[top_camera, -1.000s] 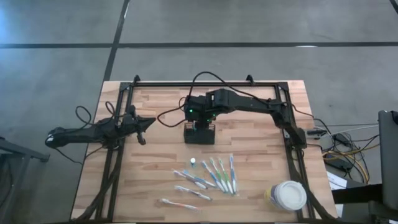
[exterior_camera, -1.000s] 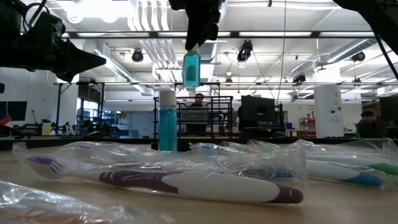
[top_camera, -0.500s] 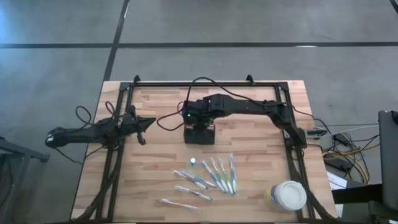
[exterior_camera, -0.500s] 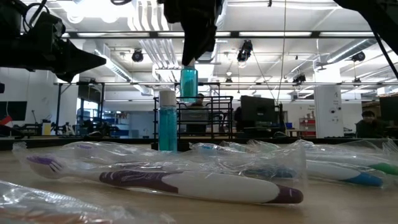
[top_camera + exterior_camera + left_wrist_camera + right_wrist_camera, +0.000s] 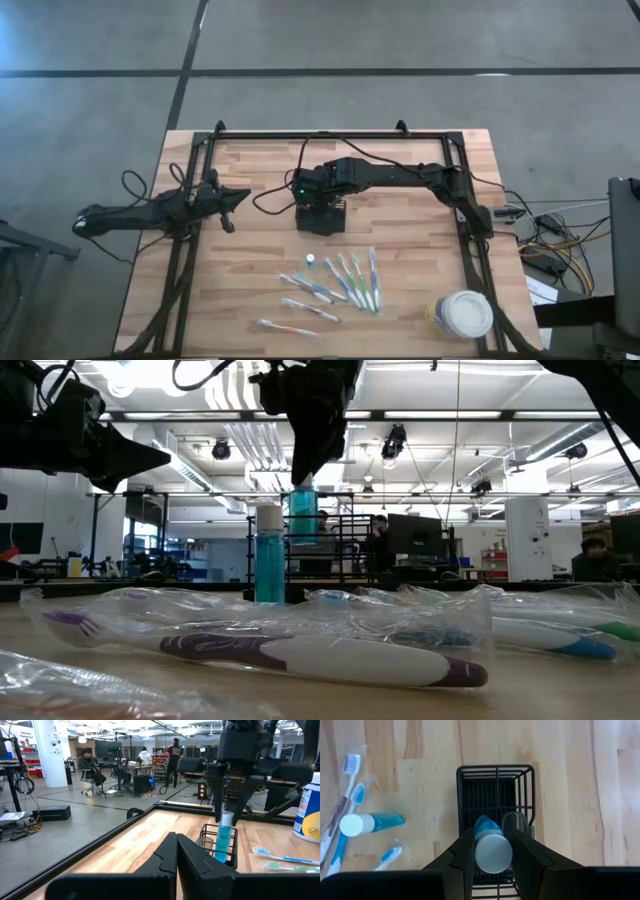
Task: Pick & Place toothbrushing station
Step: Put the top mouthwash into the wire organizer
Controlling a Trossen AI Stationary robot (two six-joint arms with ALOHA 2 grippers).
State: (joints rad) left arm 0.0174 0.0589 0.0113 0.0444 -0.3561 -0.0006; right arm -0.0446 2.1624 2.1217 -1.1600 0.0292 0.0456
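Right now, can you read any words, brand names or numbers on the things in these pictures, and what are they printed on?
Only "Equipment" can be read, on a wall sign in the room behind.
Round white tub: blue and yellow label, print too blurred to read.
Teal bottle held by the right gripper over the black caddy: no lettering visible.
Wrapped toothbrushes: no print legible.
Red signs in the room behind: too small to read.

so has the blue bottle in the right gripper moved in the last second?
Yes. In the low view the blue bottle, held by the right gripper, has come down: it was above the black caddy, now it overlaps the caddy's wire frame.
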